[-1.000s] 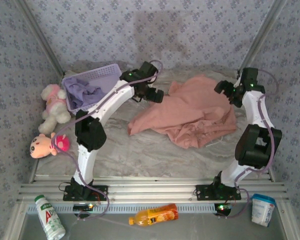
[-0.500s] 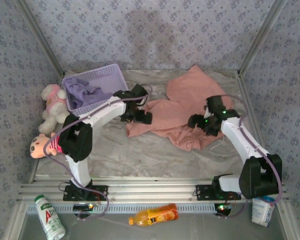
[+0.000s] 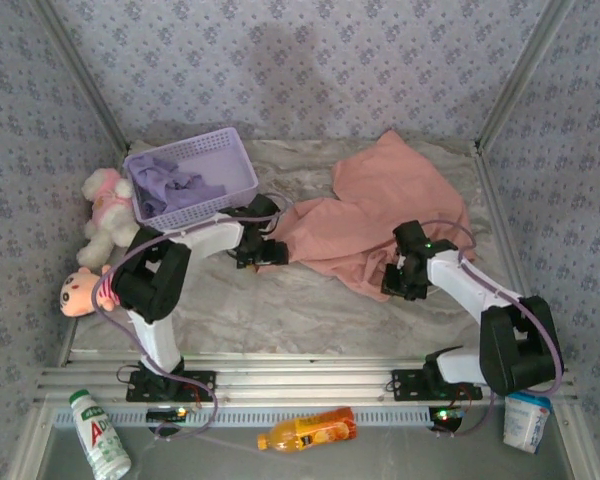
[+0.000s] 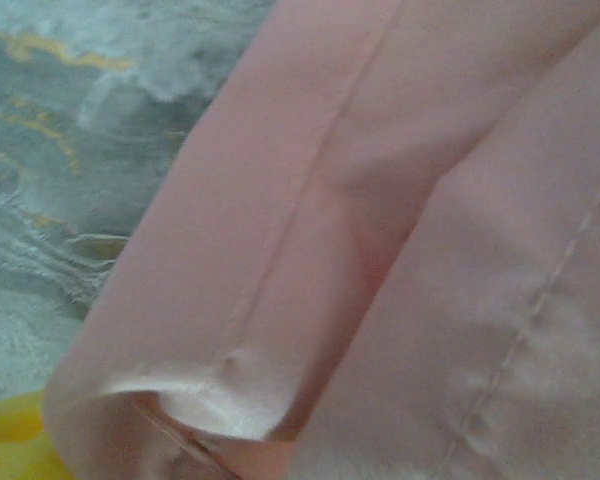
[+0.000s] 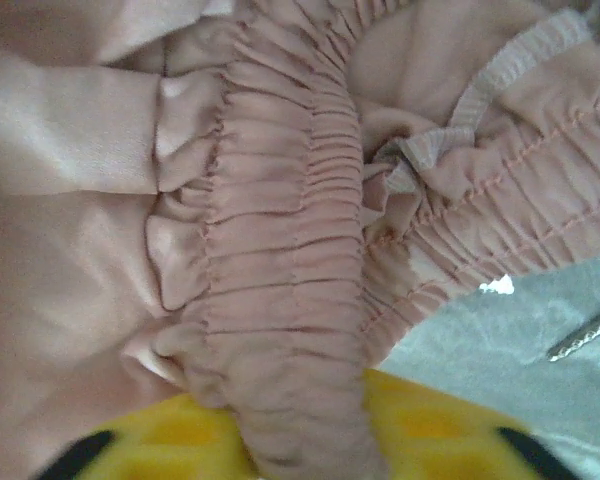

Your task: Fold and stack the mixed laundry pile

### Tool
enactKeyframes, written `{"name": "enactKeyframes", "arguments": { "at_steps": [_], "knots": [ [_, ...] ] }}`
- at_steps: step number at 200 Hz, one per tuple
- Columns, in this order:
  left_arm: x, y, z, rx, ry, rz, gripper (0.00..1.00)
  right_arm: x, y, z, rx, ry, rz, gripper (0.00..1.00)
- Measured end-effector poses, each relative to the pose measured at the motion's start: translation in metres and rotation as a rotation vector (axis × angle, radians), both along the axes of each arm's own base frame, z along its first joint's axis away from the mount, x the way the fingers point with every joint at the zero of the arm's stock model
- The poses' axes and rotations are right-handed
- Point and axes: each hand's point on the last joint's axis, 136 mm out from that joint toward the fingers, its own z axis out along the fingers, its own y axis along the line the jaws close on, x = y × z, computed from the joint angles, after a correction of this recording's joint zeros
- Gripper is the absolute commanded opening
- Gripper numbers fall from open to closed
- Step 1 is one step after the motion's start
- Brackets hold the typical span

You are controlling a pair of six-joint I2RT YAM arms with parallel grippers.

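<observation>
Salmon-pink soft cloth garment point(image 3: 380, 210) sprawls rumpled over the middle and right of the desk point(image 3: 230, 300). Right tool point(image 3: 398, 282) pinches its gathered elastic waistband point(image 5: 280, 250) between yellow fingers point(image 5: 430, 440) (fabric bunched tight). Left tool point(image 3: 266, 252) sits at the garment's left corner; I cannot tell how far open it is.

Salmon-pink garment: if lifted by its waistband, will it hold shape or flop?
Probably flops: the salmon-pink garment lies crumpled in soft folds. Its elastic waistband is gathered, so it likely stretches and bunches when pinched. The cloth looks thin, so it is probably light and would trail behind when pulled.
</observation>
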Motion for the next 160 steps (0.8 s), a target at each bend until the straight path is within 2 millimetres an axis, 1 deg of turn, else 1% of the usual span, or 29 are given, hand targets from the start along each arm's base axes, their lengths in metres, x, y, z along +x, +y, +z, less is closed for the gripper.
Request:
{"name": "enactKeyframes", "arguments": {
  "at_steps": [2,3,5,8,17,23,35,52,65,74,85,98,109,115,116,121,128,136,144,149,152,154,160],
  "knots": [
    [0.001,0.001,0.0,0.001,0.001,0.009,0.45,0.001,-0.001,0.0,0.001,-0.002,-0.003,0.0],
    [0.001,0.001,0.0,0.001,0.001,0.011,0.39,0.001,-0.001,0.0,0.0,-0.004,-0.004,0.0],
    [0.001,0.002,0.0,0.005,0.002,0.01,0.35,0.002,-0.002,0.001,0.002,-0.006,-0.006,0.0],
    [0.002,0.002,0.0,0.003,0.001,0.011,0.26,0.002,-0.003,0.001,0.003,-0.007,-0.014,0.0],
    [0.008,-0.002,0.001,-0.013,-0.014,0.014,0.08,0.004,-0.008,0.003,0.004,-0.015,-0.026,0.0],
    [0.014,-0.006,0.002,-0.022,-0.027,0.011,0.0,0.007,-0.012,0.005,0.008,-0.024,-0.044,0.0],
    [0.023,-0.013,0.008,-0.036,-0.052,0.008,0.0,0.014,-0.027,0.013,0.019,-0.053,-0.103,0.0],
    [0.04,-0.025,0.03,-0.062,-0.103,-0.006,0.0,0.033,-0.053,0.033,0.037,-0.118,-0.211,0.0],
    [0.057,-0.036,0.058,-0.097,-0.158,-0.006,0.0,0.052,-0.071,0.053,0.051,-0.183,-0.271,0.0],
    [0.071,-0.045,0.082,-0.132,-0.207,-0.007,0.0,0.069,-0.079,0.071,0.062,-0.233,-0.295,0.0],
    [0.09,-0.057,0.118,-0.176,-0.274,-0.012,0.0,0.093,-0.085,0.094,0.074,-0.292,-0.298,0.0],
    [0.112,-0.071,0.162,-0.23,-0.358,-0.021,0.0,0.127,-0.087,0.126,0.094,-0.369,-0.284,0.0],
    [0.132,-0.08,0.202,-0.277,-0.431,-0.024,0.0,0.159,-0.087,0.159,0.119,-0.44,-0.265,0.0],
    [0.143,-0.084,0.226,-0.306,-0.475,-0.022,0.0,0.176,-0.088,0.178,0.133,-0.484,-0.256,0.0],
    [0.145,-0.084,0.228,-0.309,-0.481,-0.021,0.0,0.18,-0.088,0.184,0.136,-0.497,-0.251,0.0],
    [0.152,-0.086,0.246,-0.33,-0.51,-0.02,0.0,0.192,-0.089,0.199,0.146,-0.531,-0.246,0.0],
    [0.164,-0.086,0.273,-0.361,-0.562,-0.012,0.0,0.209,-0.091,0.227,0.16,-0.597,-0.234,0.0],
    [0.174,-0.084,0.3,-0.393,-0.614,-0.004,0.0,0.222,-0.092,0.257,0.173,-0.663,-0.223,0.0],
    [0.184,-0.079,0.329,-0.422,-0.671,0.007,0.0,0.232,-0.094,0.291,0.186,-0.74,-0.212,0.0],
    [0.188,-0.077,0.344,-0.441,-0.706,0.012,0.0,0.235,-0.096,0.31,0.192,-0.783,-0.205,0.0],
    [0.191,-0.074,0.354,-0.451,-0.729,0.017,0.0,0.237,-0.096,0.326,0.197,-0.819,-0.199,0.0],
    [0.192,-0.072,0.361,-0.46,-0.745,0.019,0.0,0.237,-0.097,0.331,0.198,-0.831,-0.197,0.0],
    [0.195,-0.066,0.378,-0.483,-0.786,0.027,0.0,0.238,-0.098,0.36,0.211,-0.896,-0.185,0.0]
  ]
}}
